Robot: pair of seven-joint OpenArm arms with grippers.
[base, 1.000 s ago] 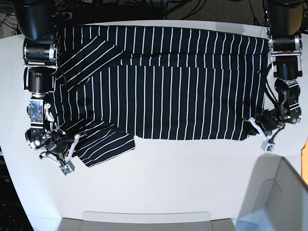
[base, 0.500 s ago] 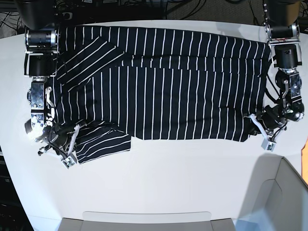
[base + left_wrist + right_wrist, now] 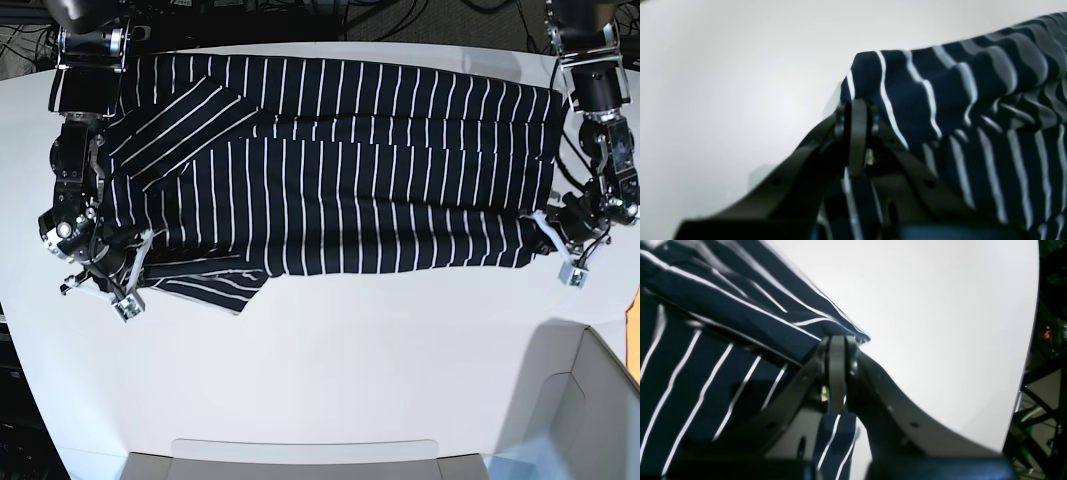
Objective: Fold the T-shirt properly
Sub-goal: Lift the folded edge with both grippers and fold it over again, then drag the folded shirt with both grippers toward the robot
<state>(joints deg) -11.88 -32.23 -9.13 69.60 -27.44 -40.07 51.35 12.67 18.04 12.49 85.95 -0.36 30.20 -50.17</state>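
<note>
The dark navy T-shirt (image 3: 340, 180) with thin white stripes lies spread across the far half of the white table (image 3: 350, 350), its near part doubled over. My left gripper (image 3: 545, 230) is on the base view's right, shut on the shirt's near corner. The left wrist view shows its closed fingers (image 3: 857, 133) pinching lifted striped cloth (image 3: 940, 100). My right gripper (image 3: 145, 265) is on the base view's left, shut on the near edge by the sleeve. The right wrist view shows its fingers (image 3: 837, 373) closed on a cloth fold (image 3: 740, 313).
A grey open box (image 3: 590, 400) stands at the near right corner. A pale tray edge (image 3: 300, 455) runs along the table's front. Dark cables and frame parts lie behind the table's far edge (image 3: 330, 20).
Both grippers have moved toward the far side of the table, pulling the shirt's near edge with them. The near sleeve flap on the left has drawn in under the body.
</note>
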